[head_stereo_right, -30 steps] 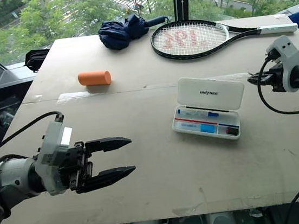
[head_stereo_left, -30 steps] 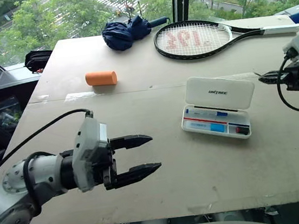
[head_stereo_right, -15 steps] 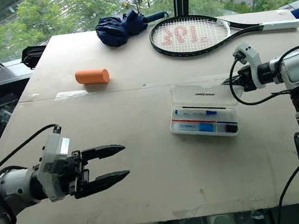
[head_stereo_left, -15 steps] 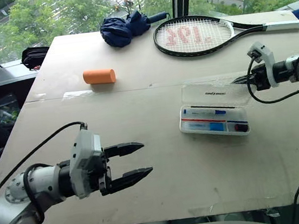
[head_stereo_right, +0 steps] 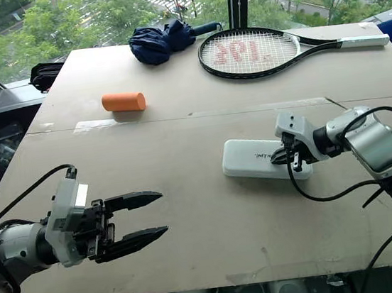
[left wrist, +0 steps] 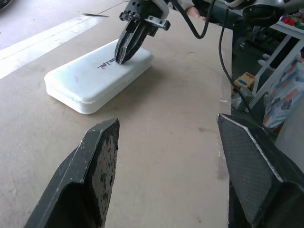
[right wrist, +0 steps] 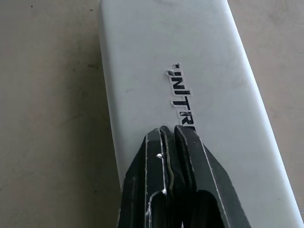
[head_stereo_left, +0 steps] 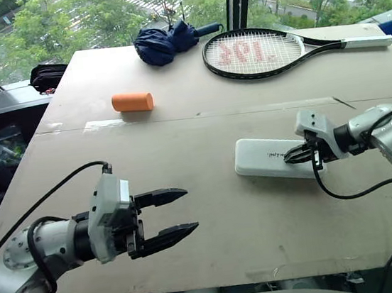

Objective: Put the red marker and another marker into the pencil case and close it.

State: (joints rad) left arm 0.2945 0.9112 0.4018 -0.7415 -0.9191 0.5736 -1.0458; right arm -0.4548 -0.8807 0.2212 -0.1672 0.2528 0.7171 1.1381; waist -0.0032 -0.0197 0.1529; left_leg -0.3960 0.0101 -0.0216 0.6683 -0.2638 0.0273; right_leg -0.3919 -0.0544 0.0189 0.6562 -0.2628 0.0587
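With its lid down flat, the pencil case (head_stereo_left: 273, 158) lies on the table (head_stereo_left: 201, 131) right of centre. Right gripper (head_stereo_left: 288, 156) has its fingers pressed together, tips on the lid beside the black lettering. Left gripper (head_stereo_left: 182, 209) hangs spread and empty near the table's front edge, well apart from the case.

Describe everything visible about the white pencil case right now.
The pencil case is a flat white box of plastic look with rounded corners and black lettering on its lid. The lid is down, so nothing inside shows. It lies flat on the table, toward the robot's right. The shut right gripper presses its fingertips on the lid by the lettering.
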